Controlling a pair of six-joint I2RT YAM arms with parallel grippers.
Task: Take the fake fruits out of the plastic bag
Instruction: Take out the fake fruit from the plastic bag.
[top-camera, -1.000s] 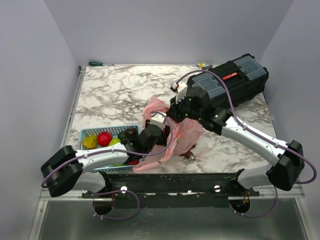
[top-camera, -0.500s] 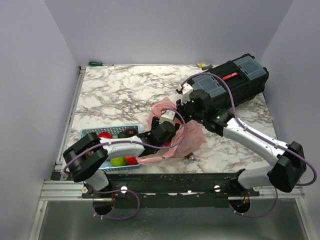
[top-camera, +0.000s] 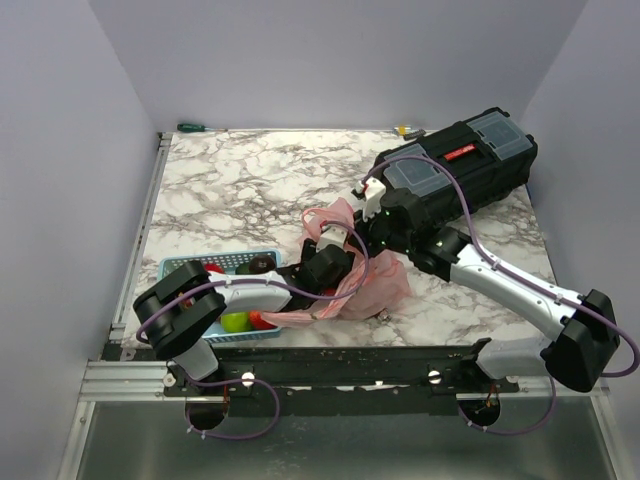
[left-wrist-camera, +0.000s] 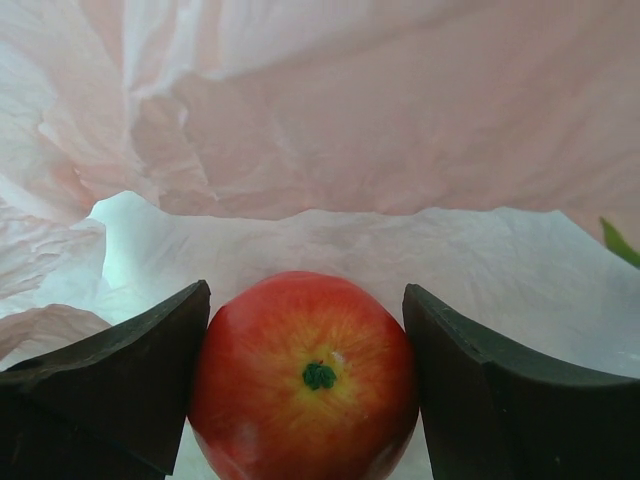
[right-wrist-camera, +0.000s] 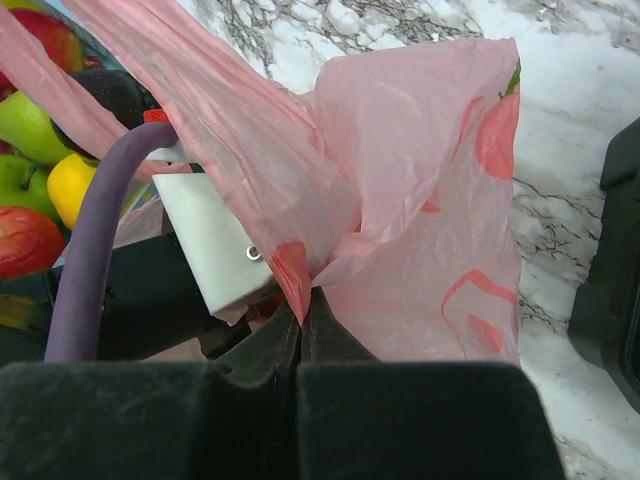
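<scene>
Deep inside the thin translucent pink plastic bag (left-wrist-camera: 400, 120), the left hand (left-wrist-camera: 305, 292) brackets a glossy red-and-yellow plastic apple (left-wrist-camera: 305, 380) — its 2 dark fingers (left-wrist-camera: 120, 380) touching both sides. Meanwhile the right hand (right-wrist-camera: 302, 335) is pressed together, pinching a fold of that bag — which lies on the marble worktop (top-camera: 230, 180).

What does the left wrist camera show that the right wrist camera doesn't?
Only left wrist: a red apple filling the gap between the left gripper's fingers, inside the pink bag. Only right wrist: the right gripper pinched shut on a fold of it, the marble table, and green, yellow and red fruits lying outside. Both: the bag's crinkled pink plastic.
</scene>
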